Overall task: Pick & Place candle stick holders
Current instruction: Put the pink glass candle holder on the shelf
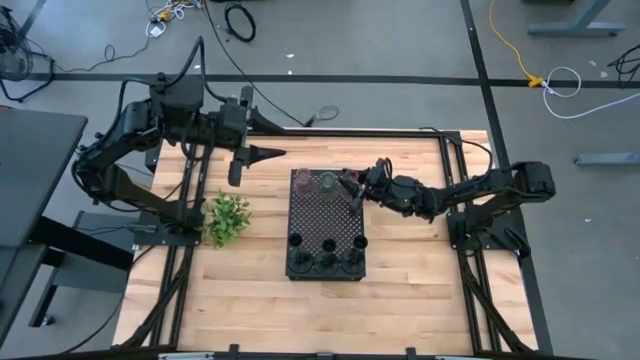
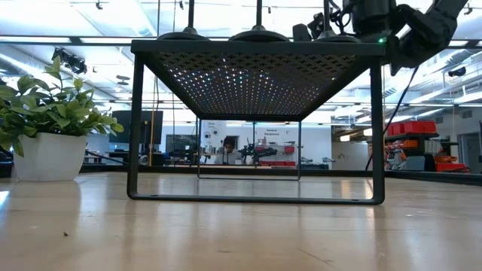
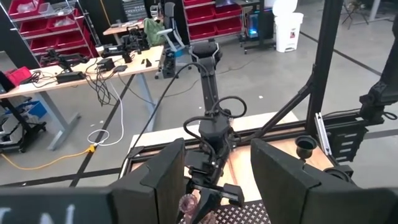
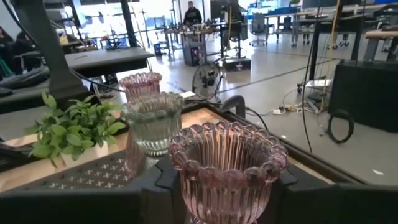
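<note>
At the far right corner of the black perforated rectangular metal tray (image 1: 326, 215), the right tool (image 1: 357, 186) pinches a pinkish ribbed glass cup with a beaded rim (image 4: 227, 167); its two dark fingers (image 4: 158, 180) press against the cup's sides, partly spread to the cup's width. The cup stands upright in that grip, and whether its foot touches the tray I cannot tell, since the tool hides it. Just beside it along the tray's far edge stands a greenish ribbed glass cup (image 4: 153, 121), and beyond that a second pinkish ribbed glass cup (image 4: 140, 83), both upright on the perforated top. At the tray's near edge three slim black metal sticks on round disc bases (image 1: 325, 262) stand in a row, well apart from the cups.

The tray rests raised on thin black legs on the pale wooden surface (image 1: 260, 300). To the tray's left a green leafy plant sprig in a white pot (image 1: 228, 218) sits on the surface. The left tool (image 1: 270, 152) hangs above the surface's far left part, its fingers spread about halfway and holding nothing.
</note>
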Robot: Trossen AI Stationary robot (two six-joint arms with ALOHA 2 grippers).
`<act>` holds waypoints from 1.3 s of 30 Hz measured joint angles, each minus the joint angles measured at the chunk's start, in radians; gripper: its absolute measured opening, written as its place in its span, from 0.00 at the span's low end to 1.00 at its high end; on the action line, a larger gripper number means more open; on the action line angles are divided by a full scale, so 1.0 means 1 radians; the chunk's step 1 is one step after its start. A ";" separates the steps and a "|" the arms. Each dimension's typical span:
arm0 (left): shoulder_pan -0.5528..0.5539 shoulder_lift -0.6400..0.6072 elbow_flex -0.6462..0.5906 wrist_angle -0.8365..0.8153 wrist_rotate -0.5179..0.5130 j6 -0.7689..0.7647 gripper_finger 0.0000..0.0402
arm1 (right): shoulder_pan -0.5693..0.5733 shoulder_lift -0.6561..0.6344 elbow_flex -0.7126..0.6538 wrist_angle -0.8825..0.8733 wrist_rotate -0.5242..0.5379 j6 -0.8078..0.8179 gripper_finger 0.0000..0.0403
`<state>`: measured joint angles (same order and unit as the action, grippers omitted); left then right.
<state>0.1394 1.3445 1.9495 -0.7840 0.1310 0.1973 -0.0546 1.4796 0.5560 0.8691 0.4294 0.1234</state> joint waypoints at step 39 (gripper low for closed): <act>0.000 0.005 0.000 -0.022 0.000 0.005 0.46 | -0.041 0.001 0.001 0.013 -0.081 0.052 0.35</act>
<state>0.1394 1.3495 1.9495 -0.8062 0.1314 0.2024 -0.0956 1.4803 0.5571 0.8818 0.3481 0.1752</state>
